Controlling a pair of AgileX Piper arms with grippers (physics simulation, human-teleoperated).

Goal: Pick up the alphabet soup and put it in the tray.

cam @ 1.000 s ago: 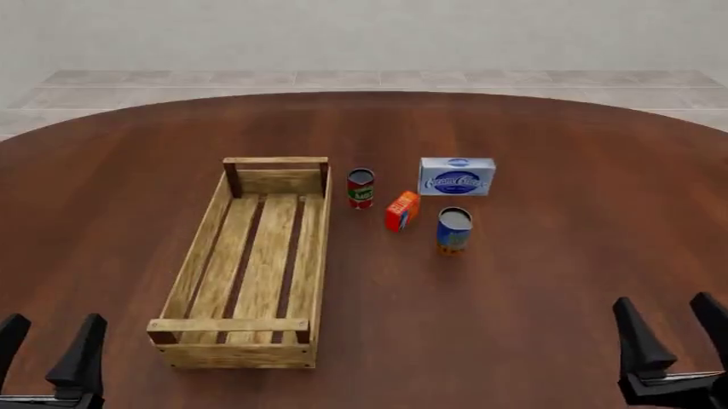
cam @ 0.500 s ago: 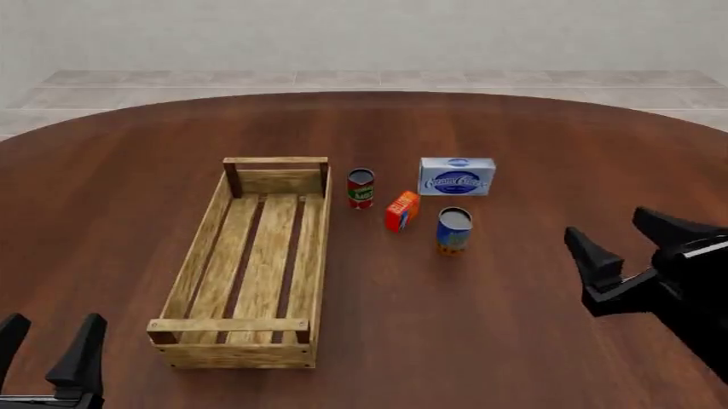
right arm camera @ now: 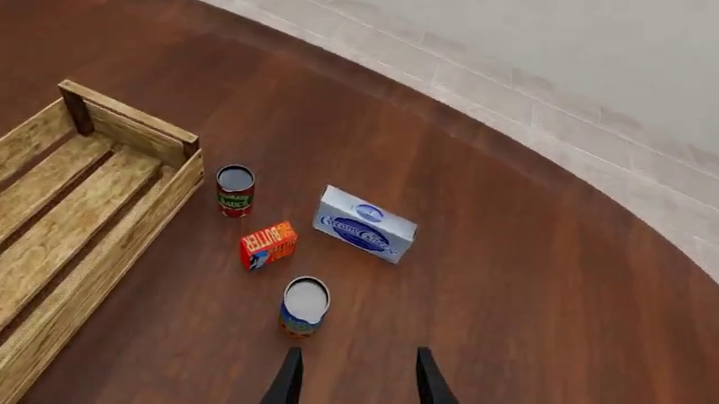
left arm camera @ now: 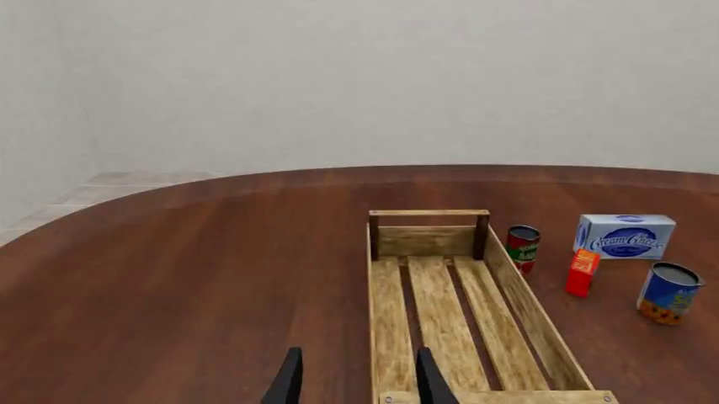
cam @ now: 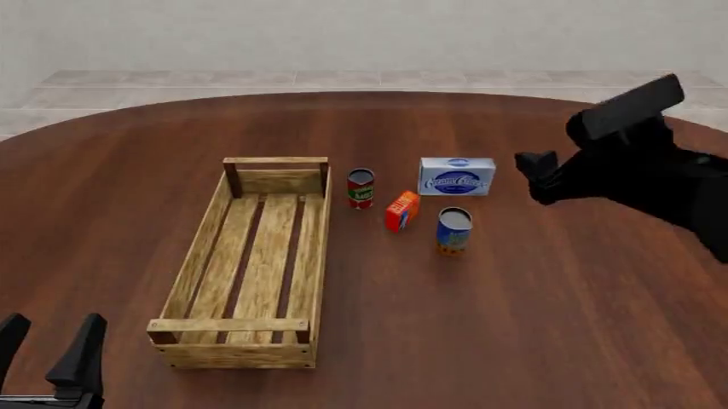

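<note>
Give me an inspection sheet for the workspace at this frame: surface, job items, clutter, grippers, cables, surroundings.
Surface: round dark wooden table, no spills seen.
Job's things: alphabet soup upright on the table, right of the tray, apart from it, not gripped. Tray holds nothing.
Clutter: red and green can upright just right of the tray's far end; small orange box between the two cans; blue and white box beyond the soup.
Grippers: left gripper open, low at the near left edge, holding nothing. Right gripper open, raised above the table right of the soup, empty.
Cables: nothing seen.
Surroundings: pale tiled floor and plain light wall beyond the table.
</note>
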